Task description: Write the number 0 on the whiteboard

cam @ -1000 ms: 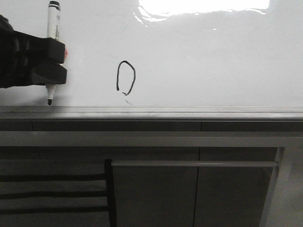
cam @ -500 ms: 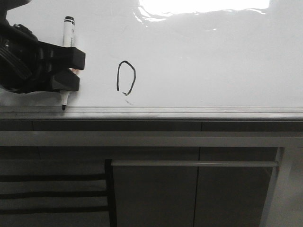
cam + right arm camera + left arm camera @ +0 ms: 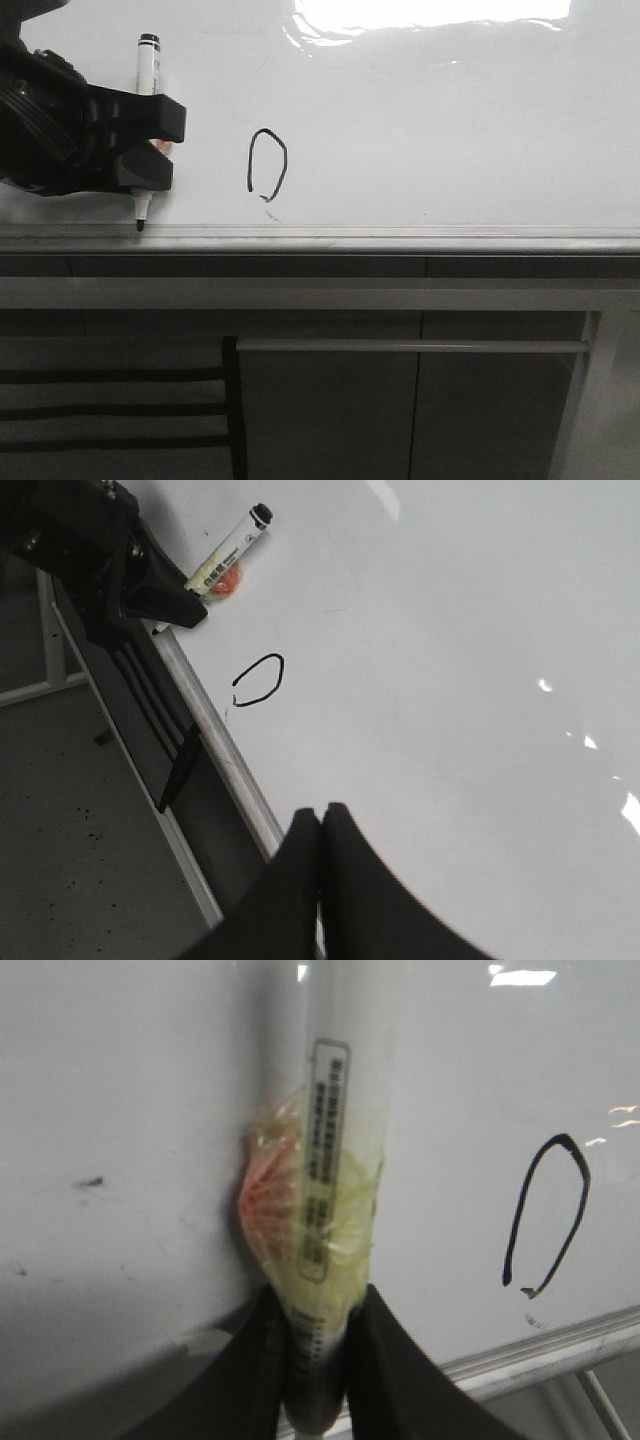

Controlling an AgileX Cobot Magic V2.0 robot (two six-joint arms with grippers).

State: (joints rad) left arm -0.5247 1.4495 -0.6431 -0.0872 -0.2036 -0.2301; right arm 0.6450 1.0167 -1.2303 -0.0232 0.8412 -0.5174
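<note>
The number 0 is a thin black oval outline on the whiteboard, open at its bottom; it also shows in the left wrist view and the right wrist view. My left gripper is shut on a white marker wrapped in tape, left of the 0, its tip down at the board's grey edge strip. The marker is in the middle of the left wrist view. My right gripper is shut and empty over the board's edge, out of the front view.
Grey cabinet panels and a dark chair back lie below the board's edge. Bright glare sits at the board's top. A tiny dark smudge marks the board left of the marker.
My left gripper with the marker moved right and down over the second, then barely shifted; the tip now sits at the edge strip. The 0 is unchanged.
</note>
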